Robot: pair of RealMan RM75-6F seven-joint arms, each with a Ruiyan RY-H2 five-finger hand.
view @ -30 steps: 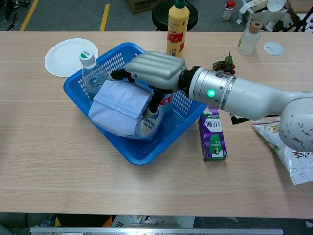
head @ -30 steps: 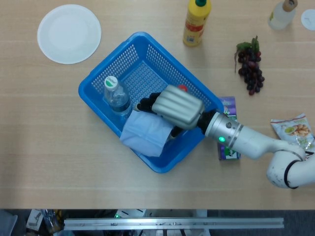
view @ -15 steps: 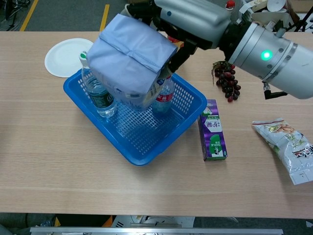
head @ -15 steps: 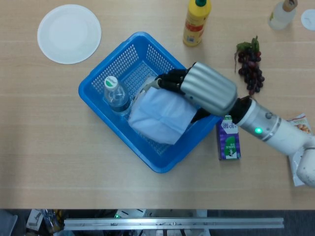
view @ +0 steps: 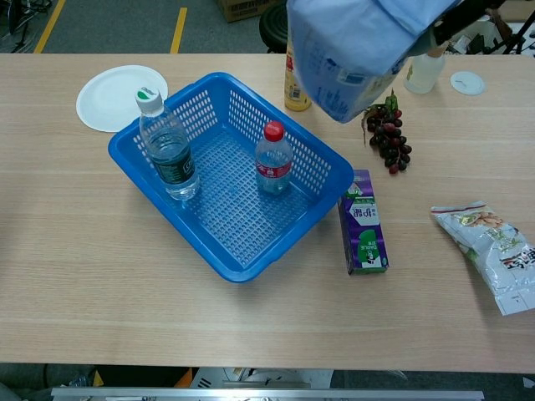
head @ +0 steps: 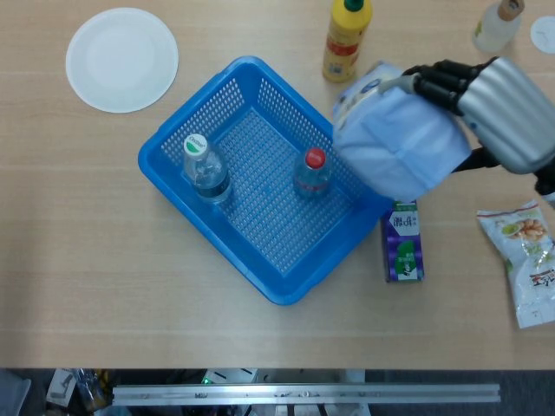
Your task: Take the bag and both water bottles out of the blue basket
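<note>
My right hand (head: pixel 507 108) grips the pale blue bag (head: pixel 396 141) and holds it high in the air, past the right rim of the blue basket (head: pixel 173 186). In the chest view the bag (view: pixel 355 46) fills the top centre and only a dark sliver of the hand shows at its right. Two water bottles stand upright inside the basket (view: pixel 242 271): a white-capped one (head: pixel 205 169) (view: pixel 165 146) at the left and a shorter red-capped one (head: pixel 312 172) (view: pixel 273 159) near the middle. My left hand shows in neither view.
A purple carton (head: pixel 404 251) lies just right of the basket. Farther right lies a snack packet (head: pixel 531 260). Grapes (view: pixel 388 138), a yellow bottle (head: pixel 347 39), a clear bottle (head: pixel 499 24) and a white plate (head: pixel 122 59) sit along the far side.
The right hand has lifted the bag up out of the basket and carried it to the right, uncovering the red-capped bottle. Both bottles have stayed put.
</note>
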